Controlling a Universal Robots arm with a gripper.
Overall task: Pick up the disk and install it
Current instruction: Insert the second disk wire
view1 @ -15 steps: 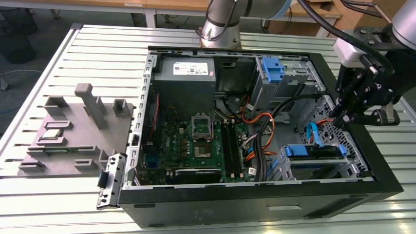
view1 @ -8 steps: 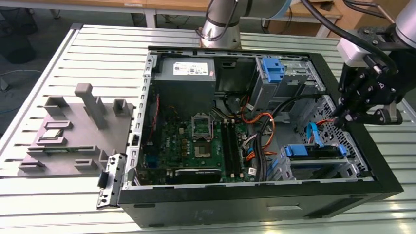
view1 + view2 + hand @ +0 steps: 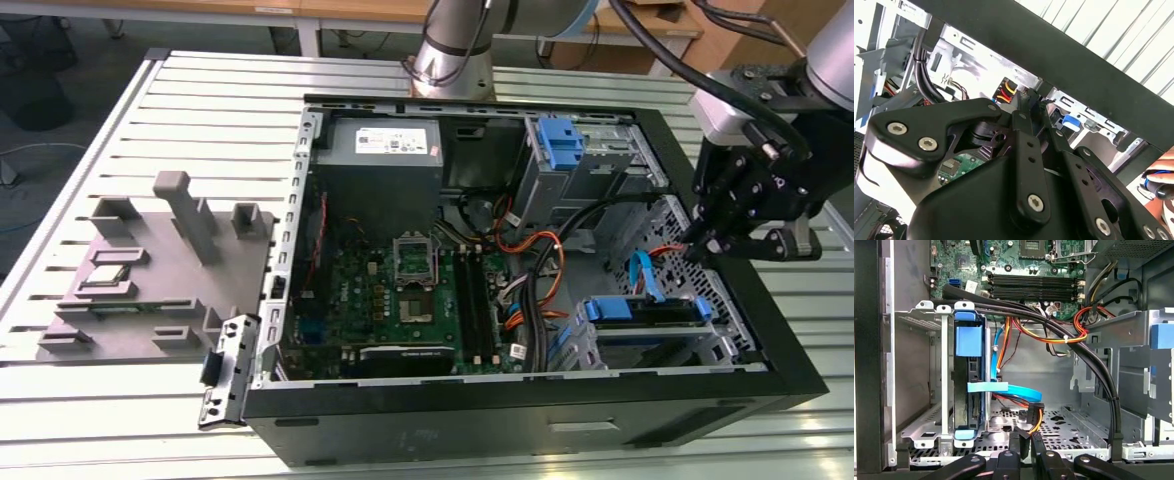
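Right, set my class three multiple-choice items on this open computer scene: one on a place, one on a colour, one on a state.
1. Where is the black robot gripper in the exterior view?
A) over the grey moulded fixture
B) by the black computer case's edge on that view's right
C) over the grey power-supply box

2. What colour are the plastic rails on the flat metal disk in the drive cage?
A) red
B) blue
C) green

3. What state is the case in?
A) side open, green motherboard showing
B) closed
C) turned face down

Answers: 1 B, the gripper hangs beside that edge. 2 B, blue rails show in the exterior and first wrist views. 3 A, boards and cables lie exposed.
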